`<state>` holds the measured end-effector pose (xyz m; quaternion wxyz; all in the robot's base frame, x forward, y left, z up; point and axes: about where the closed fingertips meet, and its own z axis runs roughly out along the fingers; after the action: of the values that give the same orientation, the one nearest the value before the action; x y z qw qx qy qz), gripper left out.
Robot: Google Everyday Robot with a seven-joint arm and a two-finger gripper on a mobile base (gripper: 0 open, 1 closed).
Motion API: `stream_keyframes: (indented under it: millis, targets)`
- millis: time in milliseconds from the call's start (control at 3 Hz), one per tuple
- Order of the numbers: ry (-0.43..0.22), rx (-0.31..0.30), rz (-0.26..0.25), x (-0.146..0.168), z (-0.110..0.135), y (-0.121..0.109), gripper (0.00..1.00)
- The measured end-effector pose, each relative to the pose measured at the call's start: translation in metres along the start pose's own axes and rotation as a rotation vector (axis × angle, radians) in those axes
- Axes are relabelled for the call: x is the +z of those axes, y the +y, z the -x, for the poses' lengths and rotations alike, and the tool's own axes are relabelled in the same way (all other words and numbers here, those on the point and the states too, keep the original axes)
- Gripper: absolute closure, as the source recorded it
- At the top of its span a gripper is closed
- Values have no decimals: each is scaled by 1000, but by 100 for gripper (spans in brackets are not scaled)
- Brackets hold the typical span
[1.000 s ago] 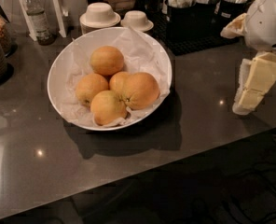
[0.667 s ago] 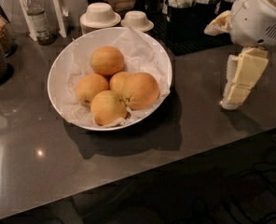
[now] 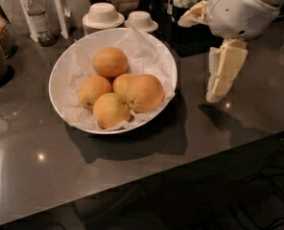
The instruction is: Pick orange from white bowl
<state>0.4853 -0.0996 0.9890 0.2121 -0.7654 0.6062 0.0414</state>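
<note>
The task is hardly begun: the orange [image 3: 144, 93] lies in the white bowl [image 3: 52, 96] on the desk [image 3: 36, 176], touching smaller fruits [image 3: 110, 62], while the tool [image 3: 218, 92] hangs to the right of the bowl, holding nothing, and it is fully open.

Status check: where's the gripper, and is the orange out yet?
Gripper hangs right of the bowl, above the counter. Orange in the bowl, untouched. Smaller oranges crowd its side away from the gripper.
</note>
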Motion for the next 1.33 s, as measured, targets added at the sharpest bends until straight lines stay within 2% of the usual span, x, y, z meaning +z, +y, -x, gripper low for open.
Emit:
stream_keyframes:
  millis: [667,1000,1333]
  targets:
    - [-111,-189,59,15,47,-13,0]
    - [-157,-235,96,32,63,-24,0]
    - [-201,-223,103,55,77,-53,0]
